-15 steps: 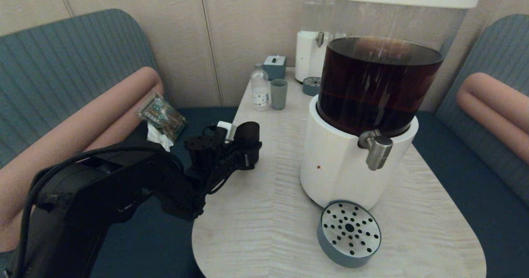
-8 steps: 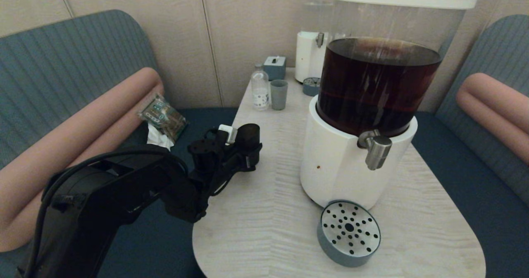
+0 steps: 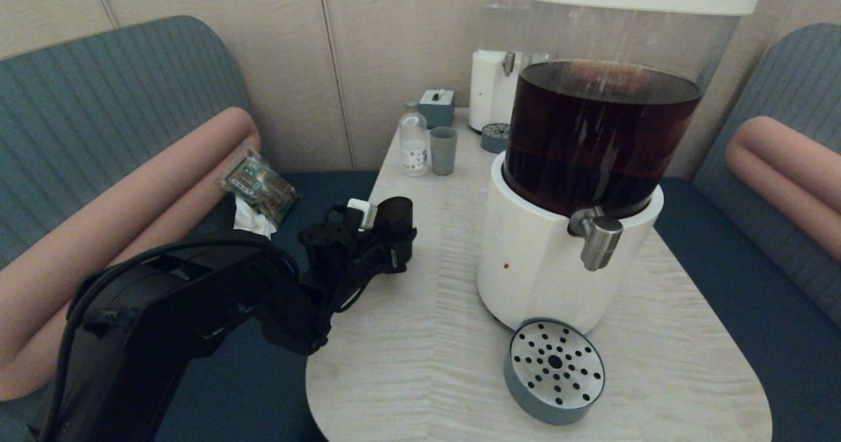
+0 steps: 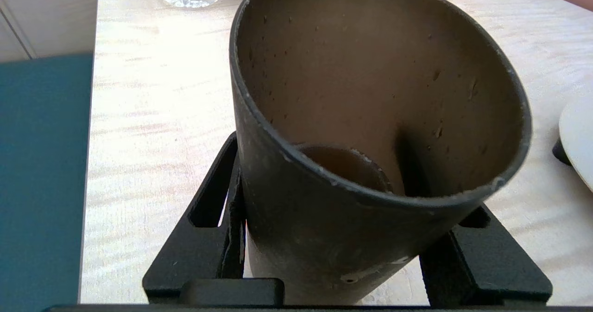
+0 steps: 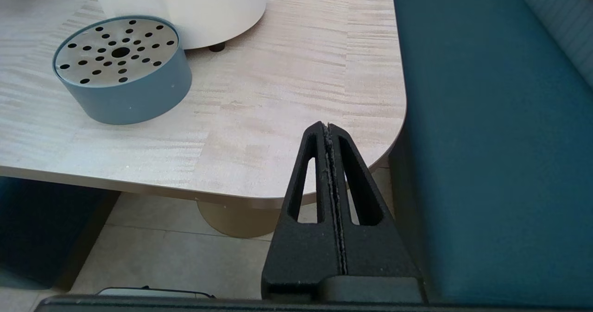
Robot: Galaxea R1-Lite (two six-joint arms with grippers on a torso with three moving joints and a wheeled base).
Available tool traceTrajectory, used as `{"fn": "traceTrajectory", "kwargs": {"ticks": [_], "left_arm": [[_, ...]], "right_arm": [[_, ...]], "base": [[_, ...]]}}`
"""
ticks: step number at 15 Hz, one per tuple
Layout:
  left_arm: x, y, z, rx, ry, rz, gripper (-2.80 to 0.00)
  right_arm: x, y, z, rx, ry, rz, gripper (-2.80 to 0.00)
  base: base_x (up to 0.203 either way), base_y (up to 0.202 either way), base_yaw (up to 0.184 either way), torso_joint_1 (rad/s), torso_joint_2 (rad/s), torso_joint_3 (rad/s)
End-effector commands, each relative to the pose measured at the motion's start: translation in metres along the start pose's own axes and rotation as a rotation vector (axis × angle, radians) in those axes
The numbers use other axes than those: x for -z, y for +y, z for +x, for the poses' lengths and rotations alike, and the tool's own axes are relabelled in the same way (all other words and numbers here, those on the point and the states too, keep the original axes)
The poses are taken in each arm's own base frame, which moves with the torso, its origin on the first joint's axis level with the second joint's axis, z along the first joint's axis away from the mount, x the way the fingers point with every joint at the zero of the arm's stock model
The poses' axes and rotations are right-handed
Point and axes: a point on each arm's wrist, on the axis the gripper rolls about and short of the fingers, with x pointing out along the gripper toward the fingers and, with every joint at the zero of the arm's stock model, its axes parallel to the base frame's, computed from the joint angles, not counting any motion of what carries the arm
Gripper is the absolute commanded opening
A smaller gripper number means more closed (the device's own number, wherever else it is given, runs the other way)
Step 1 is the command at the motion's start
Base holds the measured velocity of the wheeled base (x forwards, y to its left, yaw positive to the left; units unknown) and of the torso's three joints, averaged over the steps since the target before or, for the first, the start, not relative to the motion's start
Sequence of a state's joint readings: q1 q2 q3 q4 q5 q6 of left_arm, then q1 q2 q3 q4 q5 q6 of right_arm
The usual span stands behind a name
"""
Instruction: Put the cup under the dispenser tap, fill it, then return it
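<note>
Cup: black cup (image 3: 393,222) sits at the table's left edge, well apart from the tap; inside looks wet in the wrist view (image 4: 370,117), brown liquid in it & drops on the wall.
Left gripper: left gripper (image 3: 384,245) w/ fingers (image 4: 208,219) closed around the cup's lower body, one each side, pinching it. Can't tell whether the base is on the table or just off it.
Right gripper: right gripper (image 5: 330,136) parked off the table's near right corner, over the bench seat; fingers pressed together, nothing held.
Tap: steel tap (image 3: 598,238) on the big white dispenser (image 3: 539,271), dark liquid in the tank above; nothing under it.
Drip tray: round blue drip tray (image 3: 555,371) w/ holed metal top, just in front of the dispenser base, below the tap; bare.
Table: pale wood table (image 3: 427,363); grey-blue cup (image 3: 443,150) & small bottle (image 3: 413,140) near the far end, not involved.
Done: cup filled & brought back, prob.
Left: nearly nothing. Open fingers, let go of cup, draw arm back.
Progress: nearly finished.
</note>
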State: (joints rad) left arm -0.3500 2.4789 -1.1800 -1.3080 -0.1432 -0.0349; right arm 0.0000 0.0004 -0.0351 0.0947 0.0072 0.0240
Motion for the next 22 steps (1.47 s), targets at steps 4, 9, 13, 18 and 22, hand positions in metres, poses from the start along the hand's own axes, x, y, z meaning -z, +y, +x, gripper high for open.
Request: {"fn": "traceTrajectory", "kwargs": {"ticks": [4,9,13,18,22], "left_arm": [[-0.002,0.0,-0.001,0.001,-0.006,-0.001,0.0],[-0.007,-0.002,-0.003,0.005,-0.023,0.006,0.0],[-0.022,-0.007,-0.017,0.01,-0.042,0.009,0.0],[-0.055,-0.013,-0.056,0.01,-0.05,0.01,0.0],[-0.09,-0.021,-0.104,0.016,-0.07,0.012,0.0]], "right_arm": [[0.0,0.0,0.0,0.0,0.001,0.0,-2.8],[0.0,0.0,0.0,0.0,0.0,0.0,-2.8],[0.0,0.0,0.0,0.0,0.001,0.0,-2.8],[0.0,0.0,0.0,0.0,0.0,-0.001,-2.8],[0.0,0.0,0.0,0.0,0.001,0.0,-2.8]], "base": [[0.0,0.0,0.0,0.0,0.0,0.0],[0.0,0.0,0.0,0.0,0.0,0.0],[0.0,0.0,0.0,0.0,0.0,0.0],[0.0,0.0,0.0,0.0,0.0,0.0],[0.0,0.0,0.0,0.0,0.0,0.0]]}}
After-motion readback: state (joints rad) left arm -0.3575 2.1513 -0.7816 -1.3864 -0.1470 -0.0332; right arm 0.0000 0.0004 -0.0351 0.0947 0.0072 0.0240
